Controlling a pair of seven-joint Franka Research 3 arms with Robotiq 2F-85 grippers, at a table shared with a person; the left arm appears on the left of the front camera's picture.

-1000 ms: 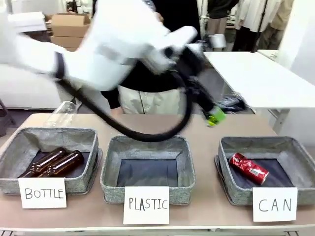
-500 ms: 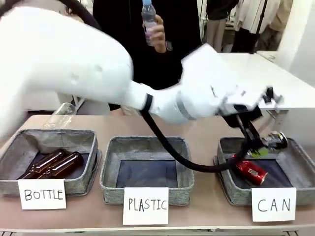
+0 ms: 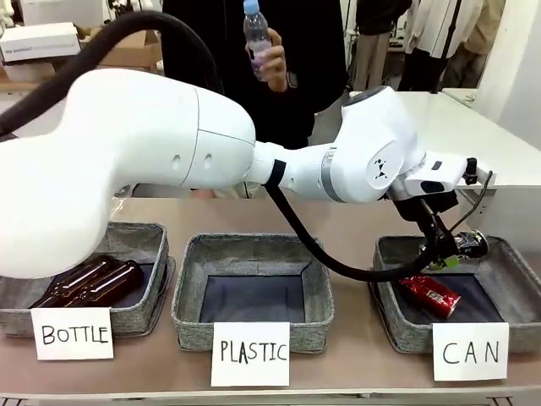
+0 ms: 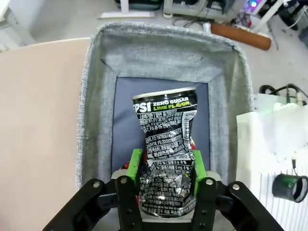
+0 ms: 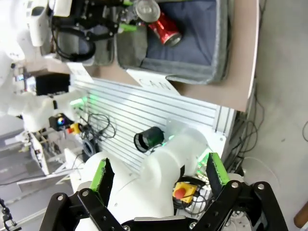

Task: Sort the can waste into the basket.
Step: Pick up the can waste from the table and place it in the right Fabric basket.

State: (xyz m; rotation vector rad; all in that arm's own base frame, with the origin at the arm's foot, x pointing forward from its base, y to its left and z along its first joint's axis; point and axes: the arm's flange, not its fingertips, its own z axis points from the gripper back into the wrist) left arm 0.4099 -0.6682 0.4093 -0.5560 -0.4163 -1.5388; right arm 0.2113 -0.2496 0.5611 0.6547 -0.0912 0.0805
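Hovering above the basket (image 3: 404, 326), the left claw (image 4: 167, 168) gripped the silver-and-black can (image 4: 166, 139), its green pads pressed against the can's crumpled sides and the can's top reaching out past the fingertips. Just below the claw, the red can (image 3: 429, 293) lay on the basket's dark lining. One can seemed sorted, and the other needed only releasing. The right claw (image 5: 159, 166) stood open and empty, well apart from both cans.

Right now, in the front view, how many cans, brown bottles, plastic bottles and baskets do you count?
Cans: 2 (red can, black can)
Brown bottles: 2
Plastic bottle: 1
Baskets: 3 (BOTTLE basket, PLASTIC basket, CAN basket)
Total: 8
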